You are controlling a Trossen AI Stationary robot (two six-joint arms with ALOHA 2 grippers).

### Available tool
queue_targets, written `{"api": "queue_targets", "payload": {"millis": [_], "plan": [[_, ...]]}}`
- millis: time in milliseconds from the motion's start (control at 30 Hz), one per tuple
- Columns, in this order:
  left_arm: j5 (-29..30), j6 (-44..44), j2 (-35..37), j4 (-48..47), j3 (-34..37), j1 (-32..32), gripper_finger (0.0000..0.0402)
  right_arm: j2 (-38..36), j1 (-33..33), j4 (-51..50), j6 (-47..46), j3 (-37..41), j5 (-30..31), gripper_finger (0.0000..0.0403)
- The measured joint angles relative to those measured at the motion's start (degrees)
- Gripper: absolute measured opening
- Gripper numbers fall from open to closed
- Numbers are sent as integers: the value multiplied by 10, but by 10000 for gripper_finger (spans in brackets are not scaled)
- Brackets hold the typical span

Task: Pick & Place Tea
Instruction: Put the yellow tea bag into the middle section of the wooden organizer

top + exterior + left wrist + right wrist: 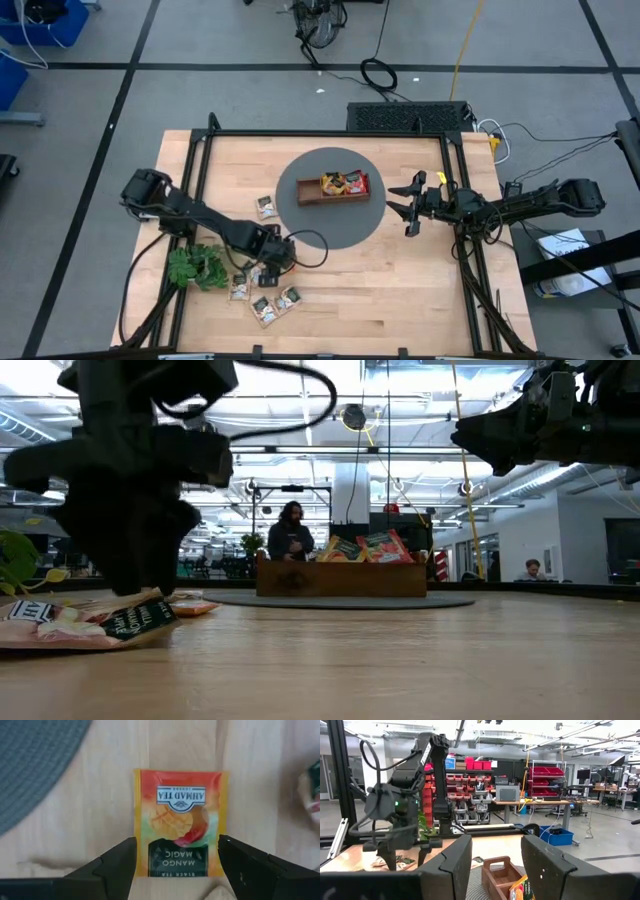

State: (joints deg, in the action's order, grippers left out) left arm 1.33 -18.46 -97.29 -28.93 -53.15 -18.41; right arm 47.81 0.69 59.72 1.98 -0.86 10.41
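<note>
An orange-yellow tea sachet (177, 815) lies flat on the wooden table. My left gripper (177, 852) points down over it, open, with one finger on each side of its dark-printed end; I see no touch. In the high view that gripper (270, 262) stands at the table's near left among other sachets (265, 308). The brown wooden tray (333, 187) holds red and orange sachets and sits on a round grey mat (300, 225). My right gripper (410, 205) hovers open at the mat's right edge, roughly level, facing the tray (502, 877).
A green leafy sprig (195, 268) lies left of my left gripper. One sachet (266, 207) lies apart near the mat's left edge. A pile of pale sachets (100, 622) sits beside the left gripper (140, 550). People are in the room beyond the table.
</note>
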Motion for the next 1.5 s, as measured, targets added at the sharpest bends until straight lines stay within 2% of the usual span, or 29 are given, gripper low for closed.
{"api": "queue_targets", "payload": {"millis": [433, 533, 733, 1033, 1133, 1233, 1333, 1500], "plan": [[11, 4, -65, 33, -5, -3, 277, 0, 0, 0, 0, 0, 0, 155], [12, 4, -71, 34, -5, -4, 263, 0, 0, 0, 0, 0, 0, 155], [15, 4, -74, 47, -4, -4, 187, 0, 0, 0, 0, 0, 0, 155], [17, 27, -75, 57, -4, -3, 18, 0, 0, 0, 0, 0, 0, 155], [19, 48, -74, 9, -29, -3, 10, 0, 0, 0, 0, 0, 0, 155], [59, 90, -77, -103, -89, -4, 5, 0, 0, 0, 0, 0, 0, 155], [146, 162, -80, -237, -171, 0, 4, 0, 0, 0, 0, 0, 0, 155], [323, 295, -81, -292, -269, 31, 3, 0, 0, 0, 0, 0, 0, 155]]}}
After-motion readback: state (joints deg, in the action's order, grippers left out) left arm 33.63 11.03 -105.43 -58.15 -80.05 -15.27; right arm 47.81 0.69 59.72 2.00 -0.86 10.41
